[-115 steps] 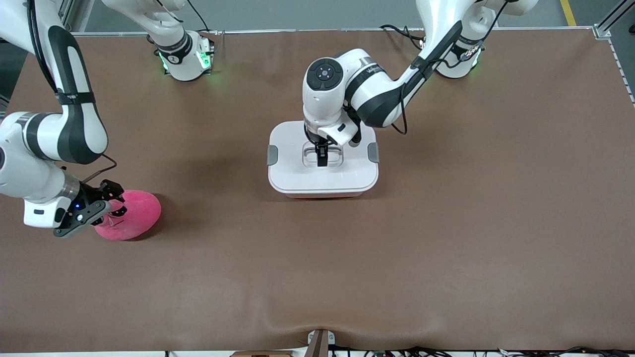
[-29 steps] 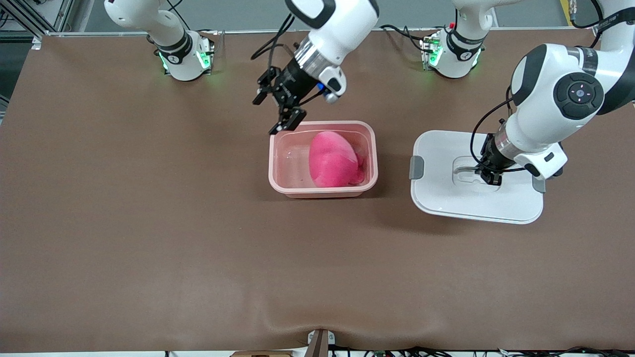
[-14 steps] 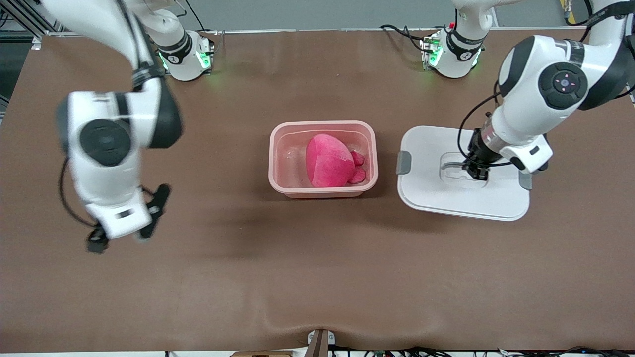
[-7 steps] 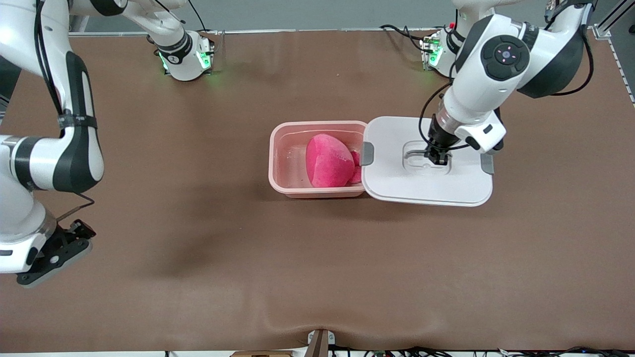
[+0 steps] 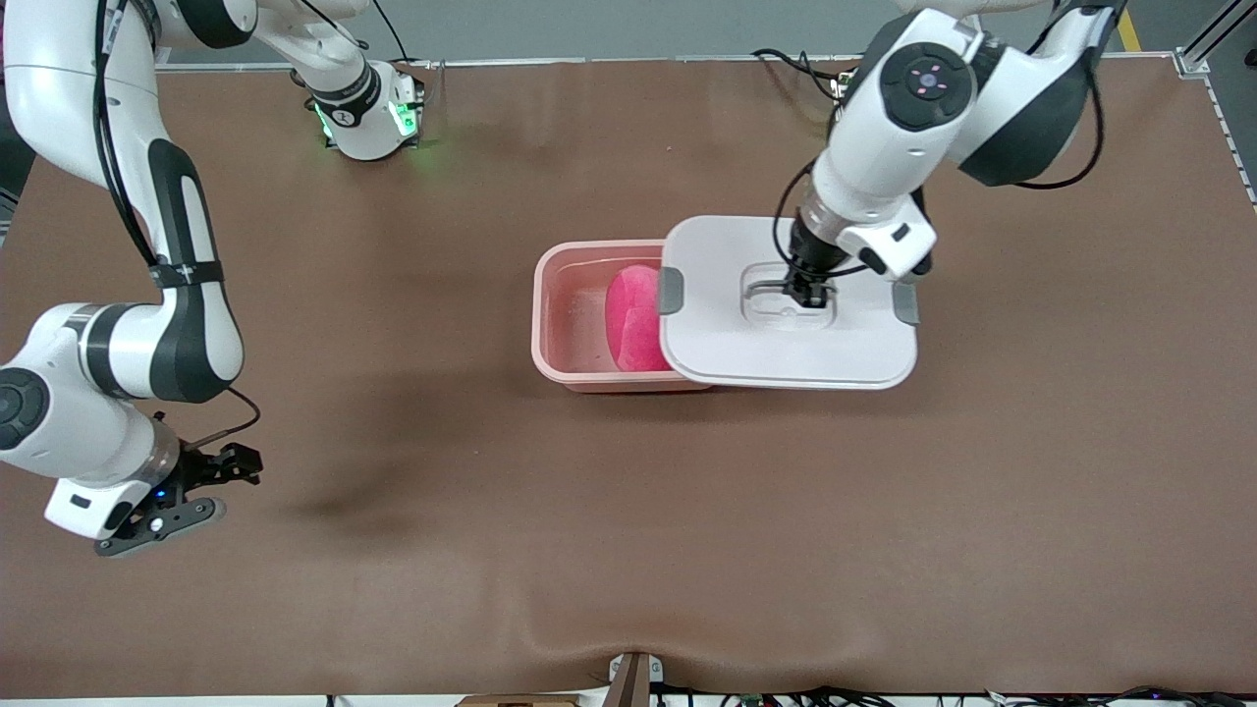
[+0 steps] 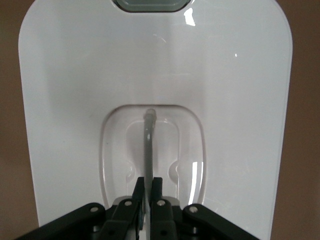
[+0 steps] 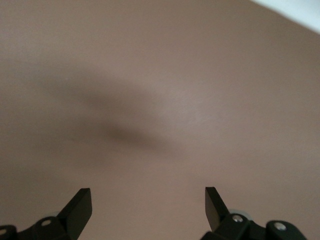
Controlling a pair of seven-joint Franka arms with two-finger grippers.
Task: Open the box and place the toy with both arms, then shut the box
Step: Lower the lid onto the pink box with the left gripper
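lid [image 5: 786, 344] half over box [image 5: 570, 324] | left claw [image 5: 811, 292] clamped on handle [image 6: 148, 145] | right claw [image 7: 147, 207] apart

Robot lab: two arms bolted to a brown-matted table [image 5: 628, 550].

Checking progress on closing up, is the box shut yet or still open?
Still open: the lid, held by the left hand, covers only part of the box; the toy shows.
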